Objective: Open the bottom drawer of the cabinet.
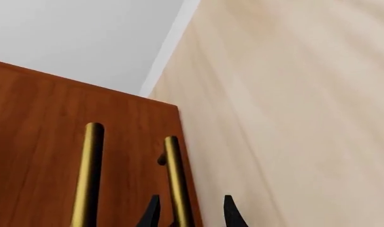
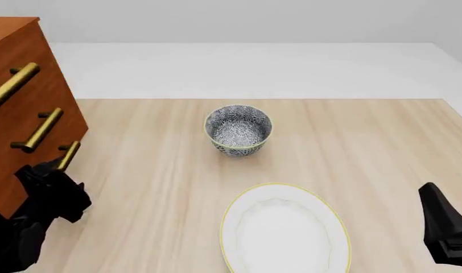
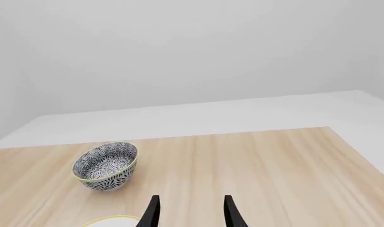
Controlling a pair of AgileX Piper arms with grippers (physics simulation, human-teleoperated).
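Here: 1 cabinet | 3 handles | 1 bowl | 1 plate

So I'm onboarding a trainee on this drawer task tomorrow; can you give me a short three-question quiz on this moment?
1. True or false: the left gripper has its fingers on either side of the bottom drawer handle.
2. What lies nearest the front camera: (a) the patterned bowl, (b) the white plate, (c) the cabinet top?
3. Fill in: the right gripper is ___ and holds nothing.

Key: 1 true; 2 b; 3 open.
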